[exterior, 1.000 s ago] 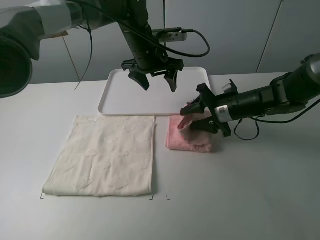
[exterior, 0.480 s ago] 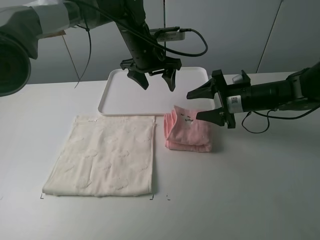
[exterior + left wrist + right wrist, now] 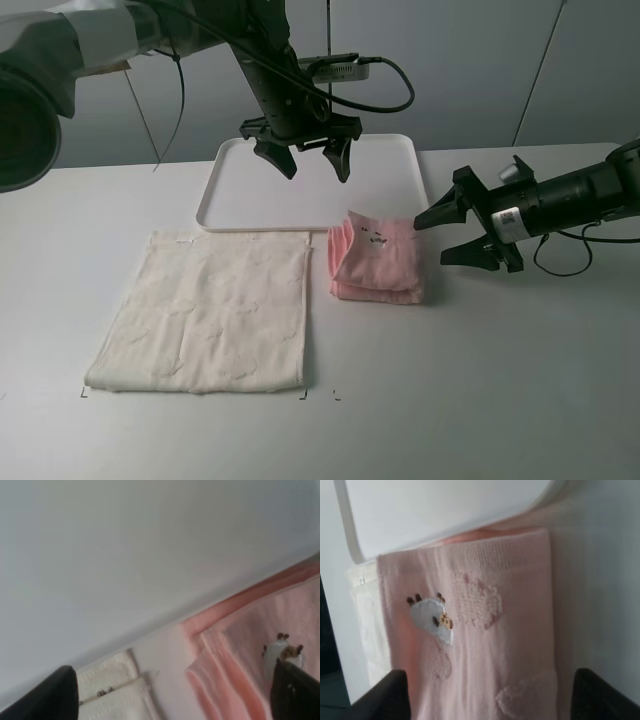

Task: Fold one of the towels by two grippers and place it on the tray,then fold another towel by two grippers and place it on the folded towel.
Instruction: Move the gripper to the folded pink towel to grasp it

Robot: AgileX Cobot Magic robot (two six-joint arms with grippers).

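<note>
Presently finding pink towel (image 3: 378,265) lying as a thick folded bundle on worktop (image 3: 480,380), just beside near rim of tray (image 3: 250,200), not yet on it, and close alongside cream towel (image 3: 205,315), itself lying spread out. Seeing left gripper (image 3: 318,165) hovering over tray, fingers (image 3: 284,160) spread apart, holding nothing. Seeing right gripper (image 3: 430,243) pointing at bundle's outer side, just clear of it, fingers likewise apart and empty. Judging terry as handling soft, light and limp: sagging wherever unsupported, layers sliding open if only top ply being pinched. Noting layer edges fanning at side nearer cream towel. Recommending pinching through full thickness at two opposite sides, one gripper each, avoiding sewn patch on top and keeping bundle level while carrying.
</note>
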